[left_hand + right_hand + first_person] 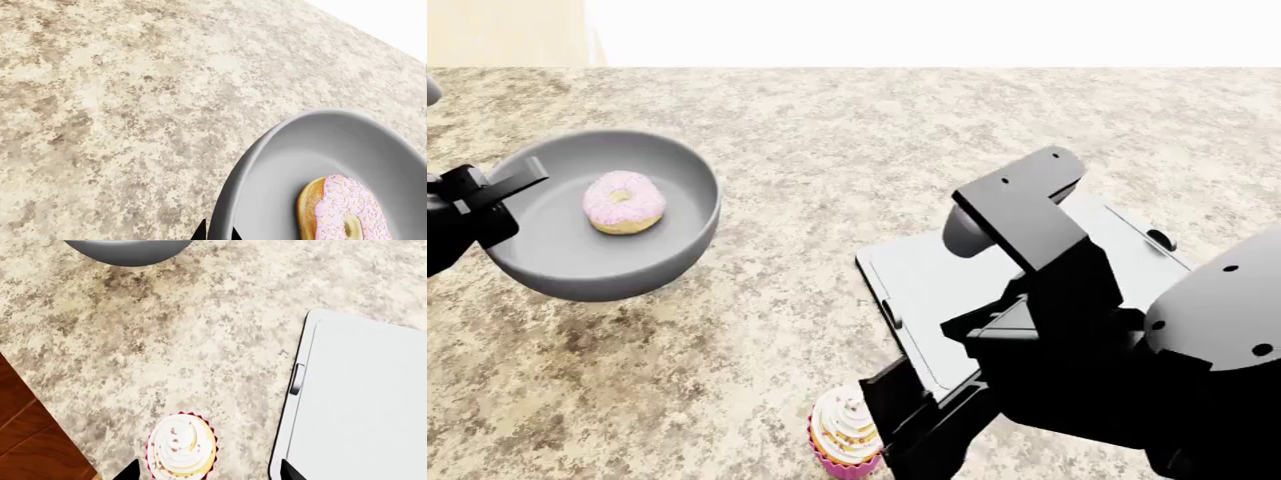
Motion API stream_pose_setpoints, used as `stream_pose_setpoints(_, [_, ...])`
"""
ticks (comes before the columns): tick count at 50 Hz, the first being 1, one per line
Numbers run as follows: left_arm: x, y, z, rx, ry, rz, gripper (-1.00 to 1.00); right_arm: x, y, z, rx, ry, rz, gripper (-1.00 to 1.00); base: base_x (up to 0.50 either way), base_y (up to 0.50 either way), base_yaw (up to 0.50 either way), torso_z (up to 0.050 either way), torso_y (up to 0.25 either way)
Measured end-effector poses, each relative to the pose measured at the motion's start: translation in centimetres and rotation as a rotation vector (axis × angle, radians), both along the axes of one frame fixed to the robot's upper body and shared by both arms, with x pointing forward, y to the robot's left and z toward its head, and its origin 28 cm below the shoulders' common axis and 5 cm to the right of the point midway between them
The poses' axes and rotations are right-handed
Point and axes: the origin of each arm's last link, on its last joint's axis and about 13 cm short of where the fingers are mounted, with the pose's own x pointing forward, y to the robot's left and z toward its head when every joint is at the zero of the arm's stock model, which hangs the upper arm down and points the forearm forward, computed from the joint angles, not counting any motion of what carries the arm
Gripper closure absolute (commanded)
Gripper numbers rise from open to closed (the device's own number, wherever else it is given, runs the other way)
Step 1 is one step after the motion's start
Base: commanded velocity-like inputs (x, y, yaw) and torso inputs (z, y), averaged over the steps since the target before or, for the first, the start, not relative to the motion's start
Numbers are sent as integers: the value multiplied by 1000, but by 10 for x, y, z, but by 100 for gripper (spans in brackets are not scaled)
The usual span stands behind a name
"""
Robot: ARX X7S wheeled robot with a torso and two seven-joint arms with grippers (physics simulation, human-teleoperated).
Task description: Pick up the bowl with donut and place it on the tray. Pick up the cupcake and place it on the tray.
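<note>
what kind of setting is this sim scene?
Likely a kitchen counter: a speckled granite-style countertop, a serving tray, a cupcake and a donut in a bowl. Wood floor shows past the edge.

The counter (854, 160) looks like speckled stone, mottled beige and brown, with a dull finish. The bowl (574, 250) is plain grey, smooth and matt, with only soft shading. The donut (625, 203) has pale pink icing dotted with light sprinkles over a tan, baked-looking base. The tray (373, 400) is flat, smooth light grey with darker edges. The cupcake (181, 446) shows swirled white frosting in a pink ribbed, paper-like wrapper. Beside the counter lies brown wood-grain floor (27, 440).
</note>
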Motion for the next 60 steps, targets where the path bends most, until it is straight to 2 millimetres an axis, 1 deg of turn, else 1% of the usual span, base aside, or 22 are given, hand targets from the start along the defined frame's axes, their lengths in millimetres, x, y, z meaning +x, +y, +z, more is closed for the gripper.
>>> stream_pose_setpoints(9, [1, 0, 0, -2, -4, -2, 100, -2, 7, -9, -46, 8, 22, -100, 0, 0, 0, 0, 1])
stream_pose_setpoints(16, [1, 0, -1, -4, -6, -4, 100, -2, 12, -11, -65, 4, 42, -100, 0, 0, 0, 0, 0])
stream_pose_setpoints(25, [1, 0, -1, -4, -8, -3, 100, 5, 17, -16, -82, 3, 52, -100, 0, 0, 0, 0, 0])
stream_pose_setpoints(34, [0, 1, 0, -4, -12, -1, 100, 12, 21, -26, -94, 19, 64, -100, 0, 0, 0, 0, 1])
stream_pose_setpoints(46, [-1, 2, 1, -4, -17, 3, 100, 10, 30, -34, -98, 33, 123, -100, 0, 0, 0, 0, 0])
stream_pose_setpoints(60, [-2, 2, 1, -3, -20, 3, 100, 15, 32, -45, -102, 57, 130, -100, 0, 0, 0, 0, 1])
